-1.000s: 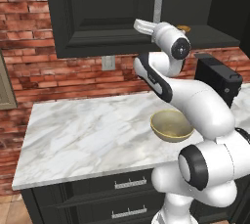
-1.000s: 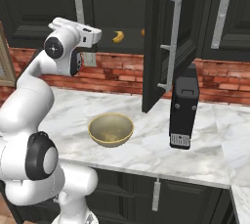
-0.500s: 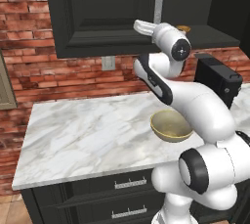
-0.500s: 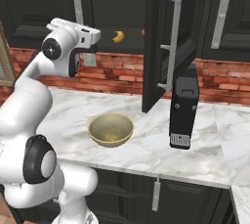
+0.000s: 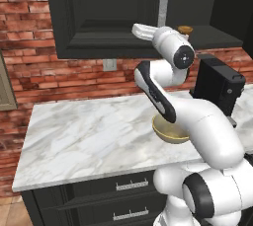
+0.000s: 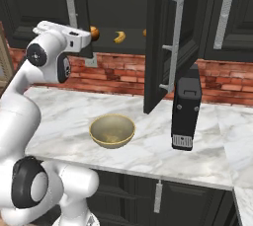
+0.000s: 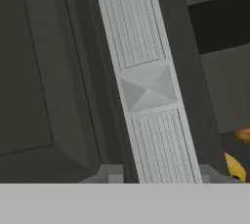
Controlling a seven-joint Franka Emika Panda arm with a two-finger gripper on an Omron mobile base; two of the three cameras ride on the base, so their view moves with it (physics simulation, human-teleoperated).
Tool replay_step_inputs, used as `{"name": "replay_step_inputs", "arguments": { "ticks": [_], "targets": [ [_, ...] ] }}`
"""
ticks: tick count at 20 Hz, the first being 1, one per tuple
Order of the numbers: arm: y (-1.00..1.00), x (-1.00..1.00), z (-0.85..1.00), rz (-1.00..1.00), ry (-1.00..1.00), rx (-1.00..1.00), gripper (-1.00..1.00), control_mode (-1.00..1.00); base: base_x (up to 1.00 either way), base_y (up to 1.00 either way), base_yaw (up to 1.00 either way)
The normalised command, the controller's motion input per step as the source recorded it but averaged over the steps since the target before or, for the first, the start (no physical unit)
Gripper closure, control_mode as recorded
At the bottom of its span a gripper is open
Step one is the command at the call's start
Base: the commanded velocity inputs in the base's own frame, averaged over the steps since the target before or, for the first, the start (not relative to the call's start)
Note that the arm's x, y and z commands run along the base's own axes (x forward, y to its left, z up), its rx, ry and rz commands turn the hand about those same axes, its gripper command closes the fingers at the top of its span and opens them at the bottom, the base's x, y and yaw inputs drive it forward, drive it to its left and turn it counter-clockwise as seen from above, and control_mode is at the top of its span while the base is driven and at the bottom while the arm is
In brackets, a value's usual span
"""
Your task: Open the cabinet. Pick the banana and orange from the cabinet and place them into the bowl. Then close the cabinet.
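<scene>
The gripper (image 7: 158, 179) straddles the left door's handle (image 7: 149, 91), its 2 fingertips (image 7: 111, 174) flanking the bar; whether they clamp it cannot be told. Step: opening the cabinet (image 6: 163, 47), right door already ajar. The bowl (image 6: 112, 131) waits on the counter (image 6: 207, 146). Beyond, the orange (image 6: 94, 33) and banana (image 6: 119, 36) sit on the shelf. Next: clear the hand and reach inside.

No readable text, label, brand, number or sign appears on anything in these views.
</scene>
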Motion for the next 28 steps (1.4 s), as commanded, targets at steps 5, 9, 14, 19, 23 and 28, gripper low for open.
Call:
{"name": "replay_step_inputs", "arguments": {
  "ticks": [5, 9, 14, 19, 23, 28],
  "targets": [
    [0.65, -0.63, 0.28, 0.00, 0.00, 0.00, 1.00, -1.00, 0.00, 0.00, 0.00],
    [0.71, -0.70, 0.35, 0.00, 0.00, -0.02, 1.00, -1.00, 0.00, 0.00, 0.00],
    [0.79, -0.76, 0.42, 0.00, 0.00, -0.03, 1.00, -1.00, 0.00, 0.00, 0.00],
    [0.88, -0.77, 0.43, 0.00, 0.00, -0.05, 1.00, -1.00, 0.00, 0.00, 0.00],
    [0.99, -0.78, 0.43, 0.00, 0.00, -0.08, 1.00, -1.00, 0.00, 0.00, 0.00],
    [1.00, -0.68, 0.32, 0.00, 0.00, -0.11, 1.00, -1.00, 0.00, 0.00, 0.00]
  ]
}}
